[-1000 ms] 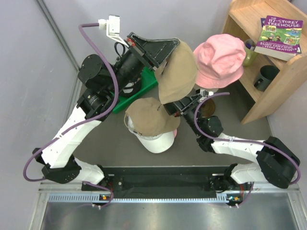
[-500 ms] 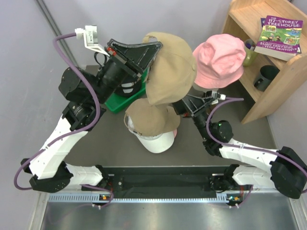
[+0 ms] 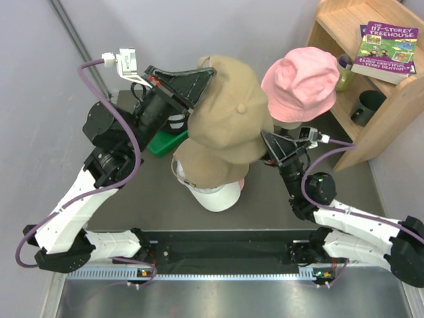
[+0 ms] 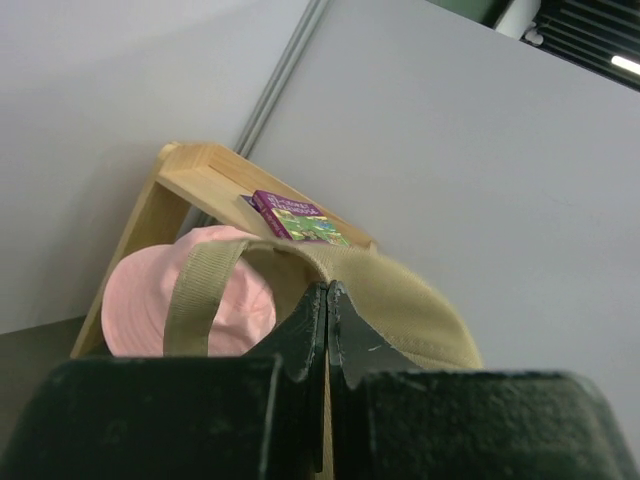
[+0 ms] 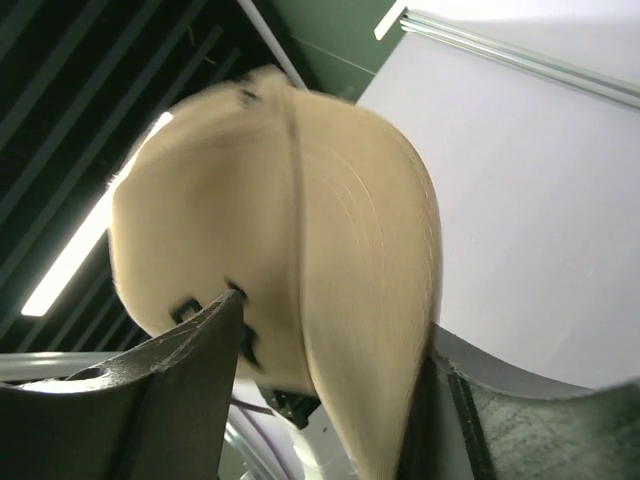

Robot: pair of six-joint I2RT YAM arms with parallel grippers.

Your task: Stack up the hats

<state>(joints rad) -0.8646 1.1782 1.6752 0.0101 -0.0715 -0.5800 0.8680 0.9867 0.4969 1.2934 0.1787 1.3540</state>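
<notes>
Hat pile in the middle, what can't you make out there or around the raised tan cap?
- Top view: the raised tan cap covers the back of the lower tan cap. The white cap shows only its front edge, and the pink sliver beside it can't be identified.
- Top view: the pink hat hides whatever holds it up.
- Right wrist view: motion blur; unclear whether the right gripper pinches the peak.

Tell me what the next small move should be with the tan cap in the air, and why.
Probably close the right gripper on the peak of the raised tan cap: its jaws only straddle the peak, while the left gripper pinches the back edge above the stacked caps.
</notes>
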